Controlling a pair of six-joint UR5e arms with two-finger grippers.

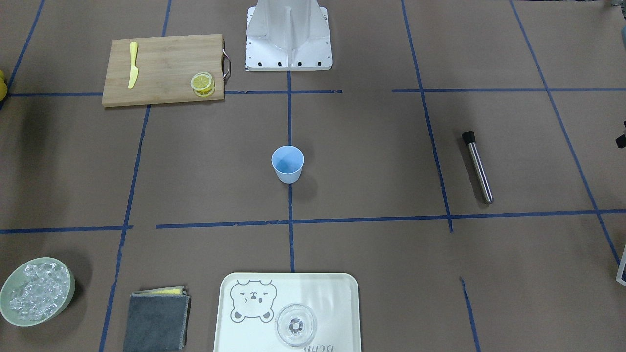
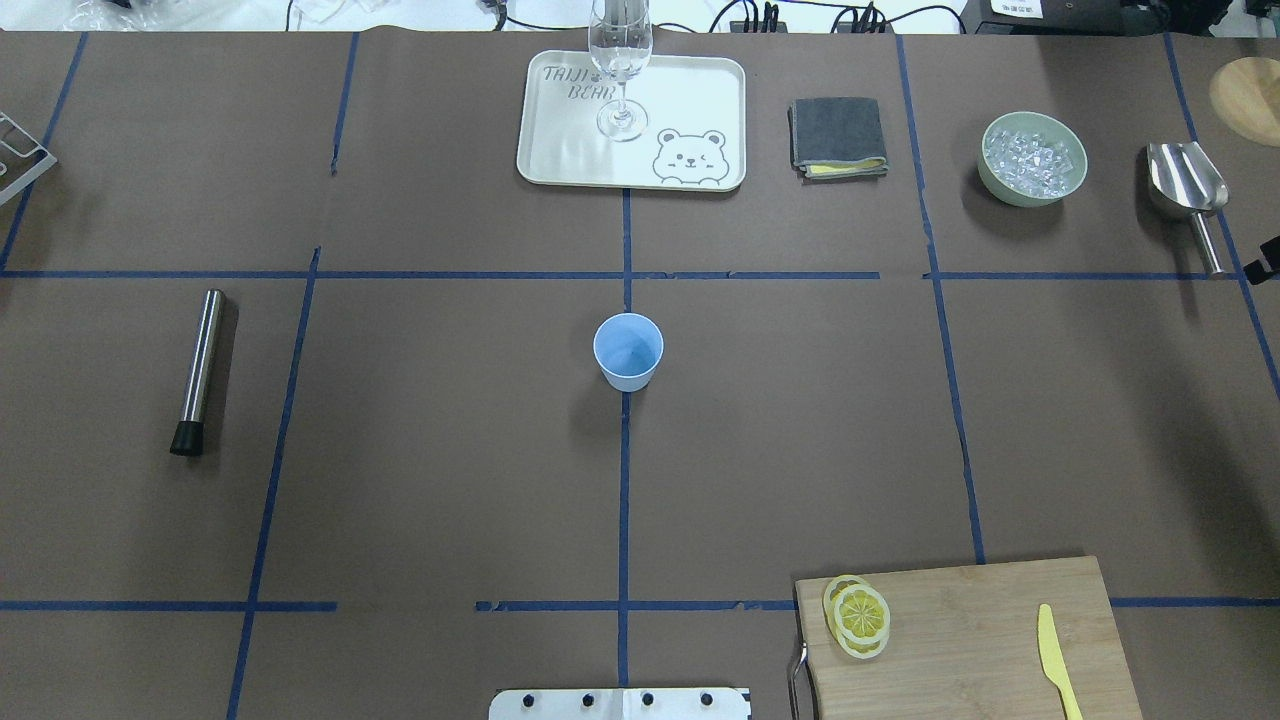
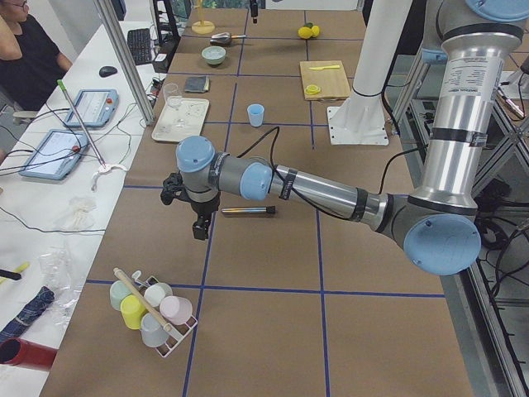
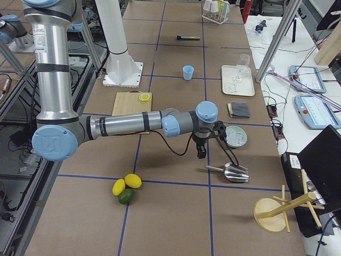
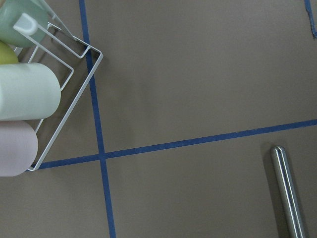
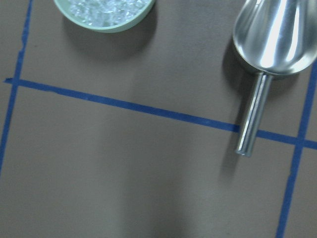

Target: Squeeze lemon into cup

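Observation:
The light-blue cup stands upright in the middle of the table, also in the front view. Lemon slices lie stacked at the corner of a wooden cutting board near the robot's base, on its right side. My left gripper hangs over the table's left end near a steel muddler. My right gripper hangs over the right end near a metal scoop. Both are far from the cup and the lemon. I cannot tell whether either is open or shut.
A yellow plastic knife lies on the board. At the far edge are a tray with a clear glass, a folded grey cloth and a green bowl of ice. A rack of cups stands at the left end.

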